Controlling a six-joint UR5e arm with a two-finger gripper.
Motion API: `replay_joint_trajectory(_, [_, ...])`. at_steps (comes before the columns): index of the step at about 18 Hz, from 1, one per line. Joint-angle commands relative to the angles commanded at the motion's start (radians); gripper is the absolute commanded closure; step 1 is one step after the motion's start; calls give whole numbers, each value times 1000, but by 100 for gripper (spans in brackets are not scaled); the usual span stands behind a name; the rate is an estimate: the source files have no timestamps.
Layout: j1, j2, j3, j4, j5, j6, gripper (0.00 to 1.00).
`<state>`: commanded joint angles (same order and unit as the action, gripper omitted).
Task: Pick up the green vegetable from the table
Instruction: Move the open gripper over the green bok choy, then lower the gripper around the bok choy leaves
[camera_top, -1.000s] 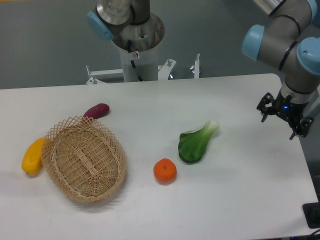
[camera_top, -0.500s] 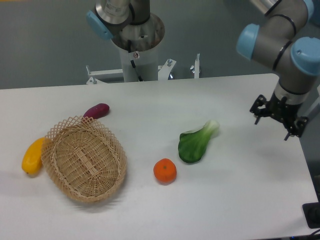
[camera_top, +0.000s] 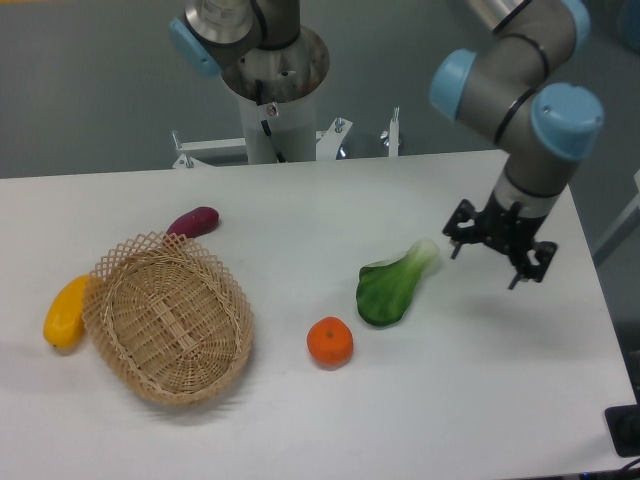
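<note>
Where vegetable (camera_top: 394, 286) lies, tool (camera_top: 487, 263) right.

A round woven basket (camera_top: 170, 318) sits at the left with nothing in it, with a yellow fruit (camera_top: 64, 312) touching it at 9 o'clock, a purple sweet potato (camera_top: 193, 221) just past its rim at 12 o'clock, and an orange (camera_top: 330, 341) apart at 3 o'clock.

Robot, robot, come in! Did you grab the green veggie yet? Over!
Gripper open, empty, just right of the green vegetable. Vegetable lying flat on the table, not grabbed yet. Orange close by, path clear. Over.
</note>
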<state>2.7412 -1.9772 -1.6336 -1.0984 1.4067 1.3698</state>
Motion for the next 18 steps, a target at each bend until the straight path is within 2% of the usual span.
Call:
replay_joint_trajectory(3, [-18, -14, -20, 6, 8, 5, 0])
replay_joint_trajectory(7, [-51, -15, -54, 5, 86, 15, 0])
replay_joint_trajectory(10, [-64, -15, -83, 6, 103, 14, 0])
replay_joint_trajectory(18, [-109, -9, -114, 9, 175, -1, 0])
